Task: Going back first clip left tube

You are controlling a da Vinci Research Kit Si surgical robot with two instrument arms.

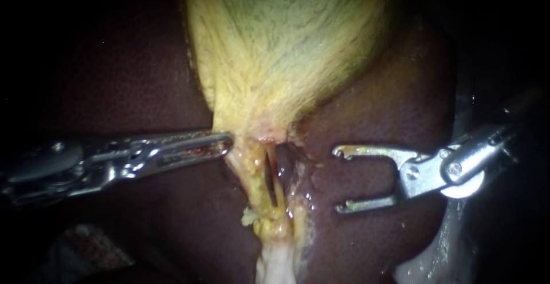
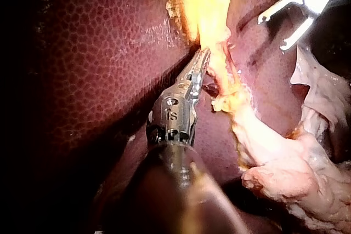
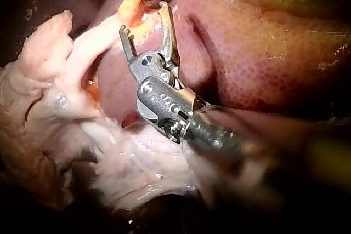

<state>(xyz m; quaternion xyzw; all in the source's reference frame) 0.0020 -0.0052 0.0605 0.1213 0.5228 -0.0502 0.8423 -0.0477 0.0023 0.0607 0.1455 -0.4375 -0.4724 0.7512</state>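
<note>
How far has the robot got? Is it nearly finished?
Done: the tubes under the gallbladder lie bare, with a slit between them. In hand: the right instrument sits with jaws open, apart from the tubes; the left instrument touches the gallbladder's neck. Left: I see no clip on either tube, so clipping seems still to come.

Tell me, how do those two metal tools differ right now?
The left instrument has its jaws together; the right instrument has them wide open and empty. The left instrument's tip touches the gallbladder at its narrow end; the right instrument hangs over the liver, apart from the tubes. Both are slender metal tools ending in two small jaws, and they face each other across the tubes.
</note>
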